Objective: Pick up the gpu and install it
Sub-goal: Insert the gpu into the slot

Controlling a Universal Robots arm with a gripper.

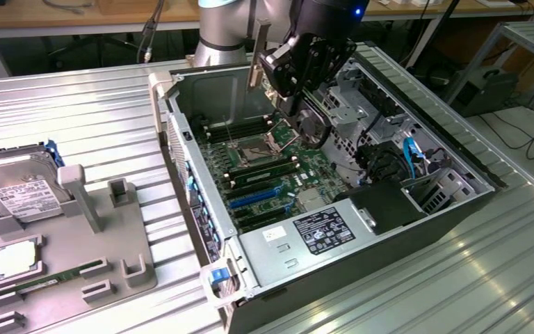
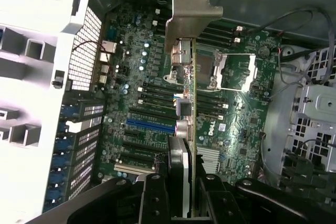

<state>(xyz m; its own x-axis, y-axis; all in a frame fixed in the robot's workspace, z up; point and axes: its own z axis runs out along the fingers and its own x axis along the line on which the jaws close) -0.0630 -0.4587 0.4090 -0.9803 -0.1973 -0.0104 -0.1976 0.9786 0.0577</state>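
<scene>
On the exterior view's left, a grey tray is sitting on the ribbed table, carrying a hard drive and a narrow memory stick. Just beside it to the right, the open computer case is lying on its side, with the green main board facing up. Above the far part of that board, the gripper is hanging with its fingers closed on the graphics card, so the card is sitting in the grip, clear of the board and not yet seated. Its silver bracket is standing upright on the exterior view's left of the gripper, towards the case's plain far wall. In the wrist view the card is showing edge-on, running from the bracket back between the two fingers. The blue slots are lying below the card and nearer the camera end of the board, so the card is hovering over the processor socket rather than over them. In the wrist view the card's edge is crossing the line of the blue slot rather than following it. I judge that the two are not yet lined up.
</scene>
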